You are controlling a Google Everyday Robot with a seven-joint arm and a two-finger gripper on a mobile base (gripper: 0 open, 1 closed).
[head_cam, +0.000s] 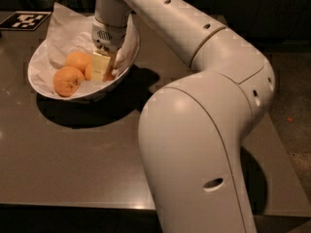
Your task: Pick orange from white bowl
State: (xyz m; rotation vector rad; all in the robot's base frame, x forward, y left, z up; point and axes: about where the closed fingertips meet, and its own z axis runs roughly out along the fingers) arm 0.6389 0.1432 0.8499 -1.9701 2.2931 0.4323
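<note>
The robot's pale yellow pincer reaches down into a large, shallow, glossy white bowl near the table's far left corner, pressed against a round orange fruit that shows only as slivers of colour beside and beneath it. Whether the pincer is apart or clamped on that fruit cannot be told. Two more round oranges lie in full view just to the pincer's left: one close beside it and another nearer the bowl's front rim. That makes three oranges in the one bowl. Crumpled white paper lines the bowl and rises above its far rim. A black-and-white square marker sits at the far left corner of the dark grey table. The bulky white arm fills the right foreground.
</note>
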